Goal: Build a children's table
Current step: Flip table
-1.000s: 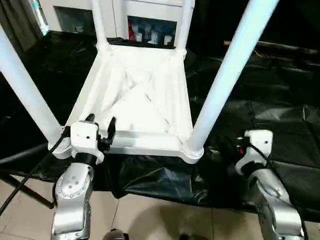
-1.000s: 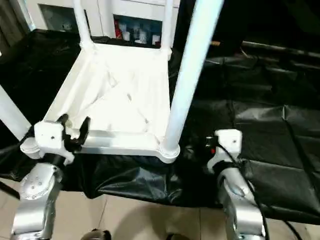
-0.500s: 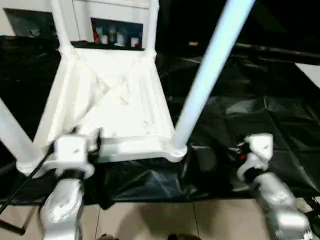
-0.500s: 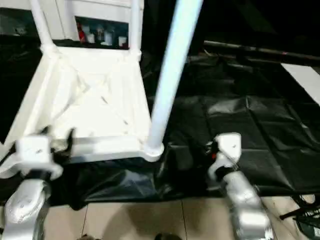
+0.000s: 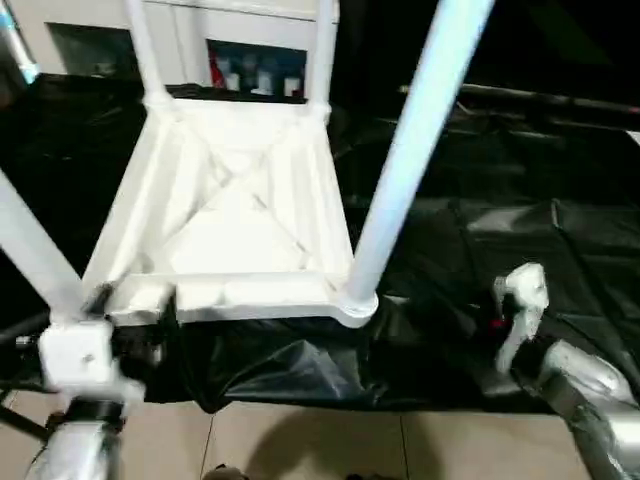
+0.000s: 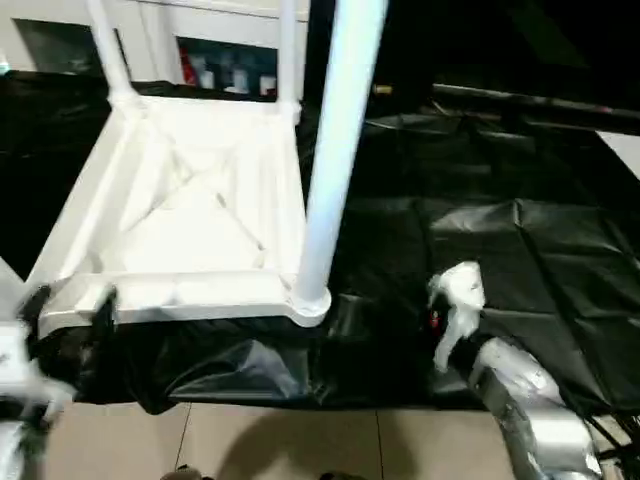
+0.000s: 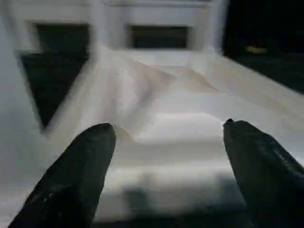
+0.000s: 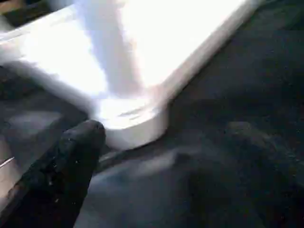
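Both pincers apart: left pincer off tabletop near edge, right pincer beside corner socket.

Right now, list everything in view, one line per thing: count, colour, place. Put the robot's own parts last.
White plastic rectangular tabletop: one, white, upside down on the black sheet, ribbed underside up.
Long white tapered tube legs: four, white, one standing in each corner socket.
Black plastic sheet: one, black, crinkled, spread under the tabletop.
White glass-door cabinet: one, white, behind the tabletop.
Tiled floor: beige, nearest the robot.
Left gripper: one, black fingers, open, at the tabletop's near edge.
Right gripper: one, white housing, beside the near right leg.
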Tool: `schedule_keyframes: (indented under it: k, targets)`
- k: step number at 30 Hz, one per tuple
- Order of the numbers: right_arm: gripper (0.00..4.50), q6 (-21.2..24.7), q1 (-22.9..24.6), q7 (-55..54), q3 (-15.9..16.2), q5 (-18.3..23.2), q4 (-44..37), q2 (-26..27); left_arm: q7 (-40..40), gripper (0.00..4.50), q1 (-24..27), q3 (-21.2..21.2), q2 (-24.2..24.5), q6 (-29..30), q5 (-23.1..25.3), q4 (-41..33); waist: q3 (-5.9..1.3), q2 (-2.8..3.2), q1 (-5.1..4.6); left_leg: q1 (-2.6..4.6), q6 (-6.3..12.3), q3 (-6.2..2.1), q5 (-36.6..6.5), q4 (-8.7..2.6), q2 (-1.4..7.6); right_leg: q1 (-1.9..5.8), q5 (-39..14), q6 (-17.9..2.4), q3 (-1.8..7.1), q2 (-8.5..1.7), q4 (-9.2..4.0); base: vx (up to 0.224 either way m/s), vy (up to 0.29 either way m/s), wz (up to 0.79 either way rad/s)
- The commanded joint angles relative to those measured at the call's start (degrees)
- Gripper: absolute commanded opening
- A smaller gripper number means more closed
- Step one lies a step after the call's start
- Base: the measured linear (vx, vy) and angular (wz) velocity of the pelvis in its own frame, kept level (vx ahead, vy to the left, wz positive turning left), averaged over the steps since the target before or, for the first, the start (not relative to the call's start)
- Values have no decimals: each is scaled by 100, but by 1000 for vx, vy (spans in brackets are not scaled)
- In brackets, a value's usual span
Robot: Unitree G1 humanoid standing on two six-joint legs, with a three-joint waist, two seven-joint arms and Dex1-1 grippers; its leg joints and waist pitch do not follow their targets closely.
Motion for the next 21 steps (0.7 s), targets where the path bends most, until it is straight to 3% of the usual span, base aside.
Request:
schedule_keyframes:
  k: [1, 4, 5, 7, 9, 12, 16, 19, 21]
  targets:
    - [450, 198, 65, 426, 73, 162, -191, -200, -501, 437, 185, 251, 158, 269, -466, 5, -179, 39, 11, -19, 432, 14, -1029, -492, 87, 219, -1234, -701, 114, -200, -309, 0, 0, 0]
    - [450, 444, 26, 773, 79, 440, -229, -317, -666, 443, 403, 607, 337, 444, -715, 70, -178, 34, 37, 21, 358, 17, -1174, -505, 100, 206, -1193, -711, 108, -200, -330, 0, 0, 0]
    - [450, 506, -48, 874, 129, 513, -240, -326, -516, 443, 335, 821, 369, 394, -700, 194, -168, 54, 38, 32, 319, 16, -1292, -518, 100, 200, -1273, -716, 110, -207, -333, 0, 0, 0]
    - [450, 502, -153, 891, 190, 523, -220, -295, -262, 443, 212, 1054, 414, 342, -673, 346, -158, 34, 33, 44, 272, 11, -1489, -522, 88, 200, -1510, -659, 107, -216, -355, 0, 0, 0]
    - [450, 390, -414, 678, 247, 496, -42, -35, 416, 443, -231, 1465, 511, 353, -665, 612, -154, -15, 38, 67, 210, 3, -1675, -521, 55, 186, -1894, -574, 101, -229, -367, 0, 0, 0]
    - [450, 421, -522, 652, 403, 459, 28, 144, 499, 443, -833, 1386, 683, 827, -883, 667, -148, -64, 93, 117, 110, -22, -1617, -523, 63, 154, -2213, -487, 112, -269, -384, 0, 0, 0]
    - [450, 331, -536, 656, 556, 312, 132, 236, 603, 443, -1374, 1246, 802, 987, -645, 1040, -162, -37, 157, 111, -40, -43, -1730, -558, 62, 163, -2162, -402, 105, -258, -366, 0, 0, 0]
    - [450, 120, -670, 272, 539, 107, 278, 462, 501, 443, -1874, 1080, 921, 924, -625, 1466, -208, -49, 181, 131, -97, -50, -1640, -540, 40, 163, -1924, -416, 104, -272, -343, 0, 0, 0]
    - [450, -33, -759, -61, 507, -79, 405, 633, 408, 443, -2084, 959, 979, 985, -694, 1596, -202, -65, 176, 94, -118, -55, -1605, -552, 42, 191, -1819, -481, 106, -281, -318, 0, 0, 0]
